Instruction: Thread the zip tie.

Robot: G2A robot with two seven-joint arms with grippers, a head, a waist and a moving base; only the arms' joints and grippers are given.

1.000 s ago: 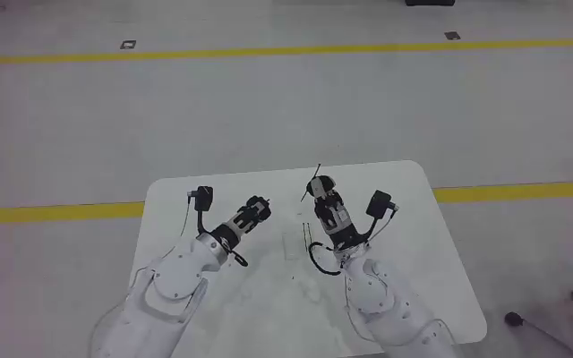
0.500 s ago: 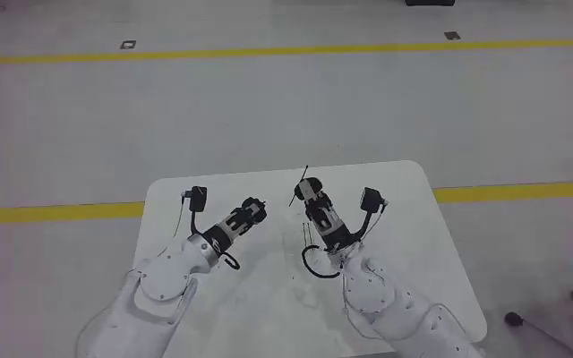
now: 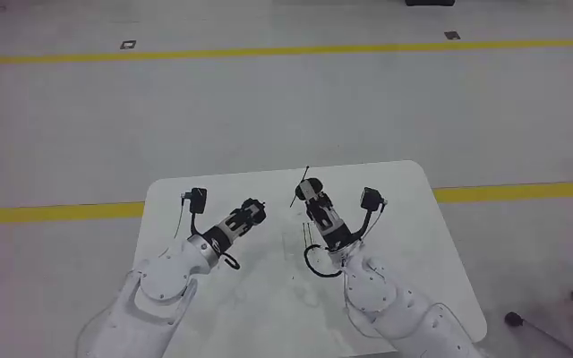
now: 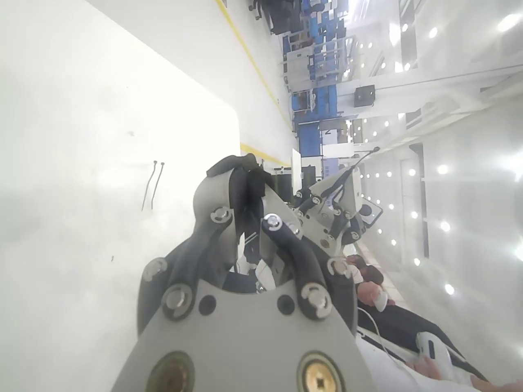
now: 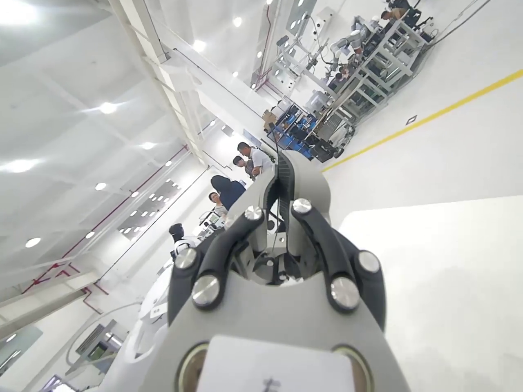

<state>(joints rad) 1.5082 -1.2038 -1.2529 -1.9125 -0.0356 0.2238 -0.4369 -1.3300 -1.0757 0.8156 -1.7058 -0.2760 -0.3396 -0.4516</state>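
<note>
My right gripper (image 3: 310,190) is raised above the back middle of the white table (image 3: 403,268) and is shut on a thin black zip tie (image 3: 304,175). The tie's free end pokes up and away past the fingertips. In the right wrist view the zip tie (image 5: 274,138) rises from between the closed fingers (image 5: 286,181). My left gripper (image 3: 254,209) hangs a short way to the left of it, pointing toward it, with its black pads (image 4: 245,181) together and a small dark tip of something thin sticking out from between them. From the left wrist, the right gripper (image 4: 347,183) and its zip tie (image 4: 361,157) lie just beyond.
Two spare black zip ties (image 3: 305,234) lie side by side on the table between the arms, also seen as spare ties (image 4: 153,183) from the left wrist. The table's rounded far edge (image 3: 286,170) is close behind the grippers.
Both grippers have shifted slightly to the left over the last second, the right one carrying the tie with it. Little has moved in the last half second.
</note>
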